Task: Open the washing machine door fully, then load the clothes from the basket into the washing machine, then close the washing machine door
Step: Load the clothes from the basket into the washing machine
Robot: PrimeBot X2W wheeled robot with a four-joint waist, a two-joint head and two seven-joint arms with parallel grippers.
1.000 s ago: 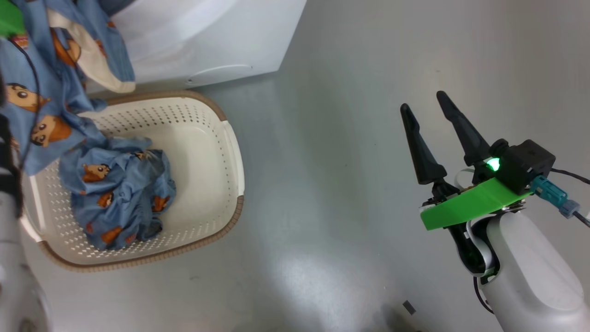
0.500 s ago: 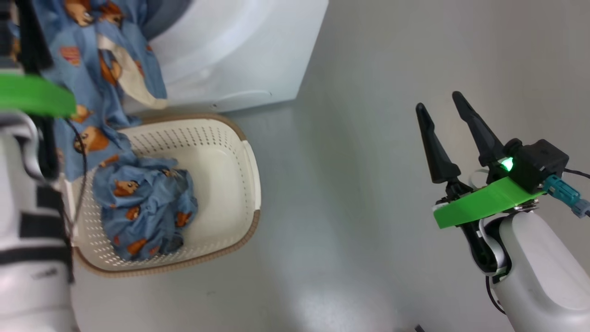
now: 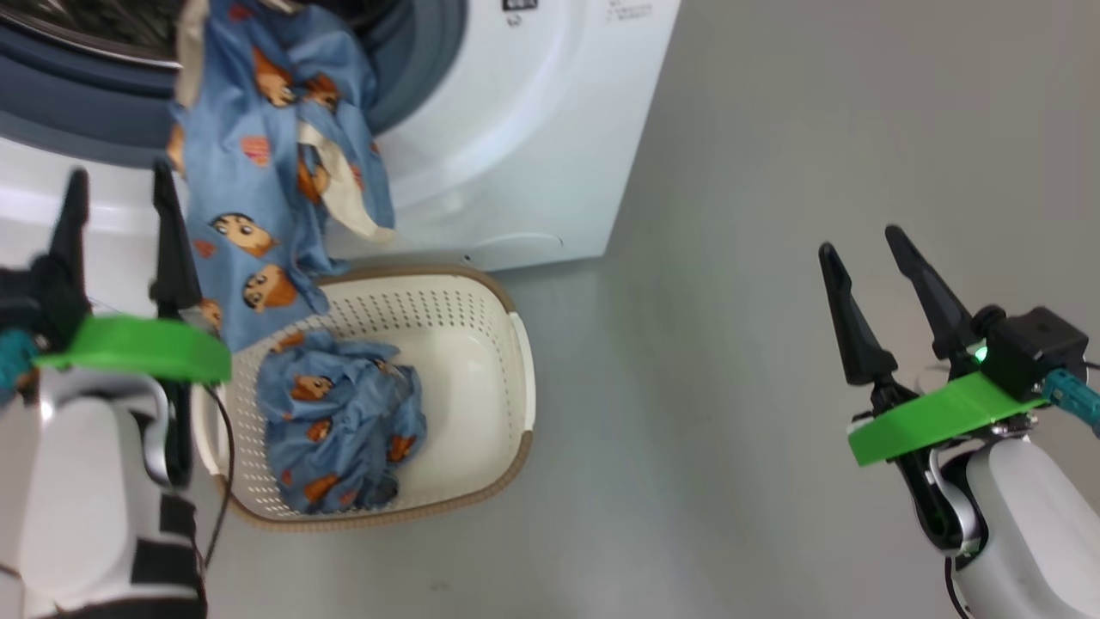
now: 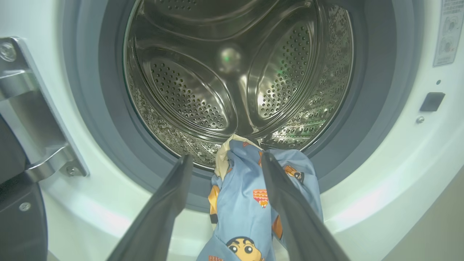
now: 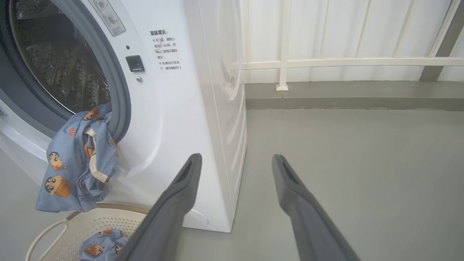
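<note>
The washing machine [image 3: 533, 129] stands open, its steel drum [image 4: 232, 72] bare inside. A blue cartoon-print garment with a cream piece [image 3: 258, 172] hangs over the grey gasket, half out, reaching down to the basket [image 3: 520, 378]. More blue clothes [image 3: 344, 421] lie bunched in the basket. My left gripper [image 3: 119, 172] is open just left of the hanging garment, holding nothing. In the left wrist view the garment [image 4: 250, 195] hangs beyond the open left gripper [image 4: 224, 157]. The door [image 4: 14, 217] shows as a dark edge by its hinge. My right gripper [image 3: 860, 240] stands open over the floor.
The basket [image 5: 108, 221] sits on the grey floor right against the machine's front. A wall with white railing [image 5: 326, 63] runs behind the machine's right side. The door's metal hinge [image 4: 32, 108] juts out at the opening's left.
The head camera has tilted up, so the whole picture shifted down and right. My left gripper has drawn back from the garment, which stays draped over the drum's mouth. The right gripper stays open.
</note>
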